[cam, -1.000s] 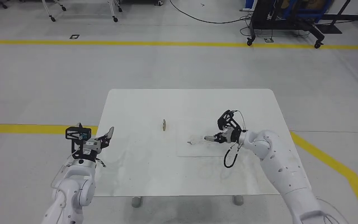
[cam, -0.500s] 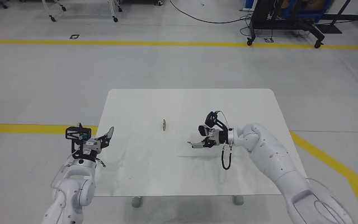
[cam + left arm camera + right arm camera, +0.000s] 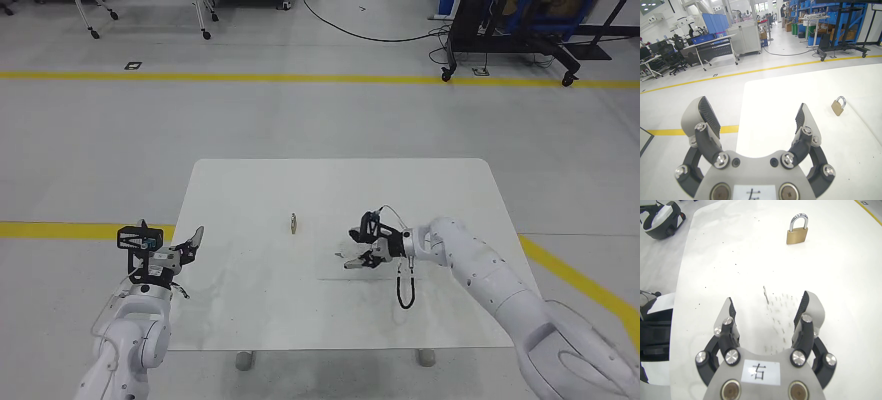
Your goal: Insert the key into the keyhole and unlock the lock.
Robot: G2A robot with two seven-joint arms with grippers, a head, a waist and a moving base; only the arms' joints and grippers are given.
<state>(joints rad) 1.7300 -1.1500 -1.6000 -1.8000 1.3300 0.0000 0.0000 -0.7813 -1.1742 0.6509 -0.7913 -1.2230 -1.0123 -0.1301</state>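
A small brass padlock with a silver shackle stands upright near the middle of the white table. The same padlock rises beyond the thin silver key, which lies flat on the table. My right gripper is open and low over the table, with the key just ahead of its fingertips and centred between them. From above, the right gripper sits right of the key. My left gripper is open and holds nothing at the table's left edge, the padlock far off it.
A patch of scuff marks covers the table under the right gripper. Bare tabletop lies between key and padlock. Beyond the table's edges there is floor marked with yellow tape lines.
The right arm has moved left across the table toward the key, bringing its open gripper up to it. The left arm and the padlock have stayed put.
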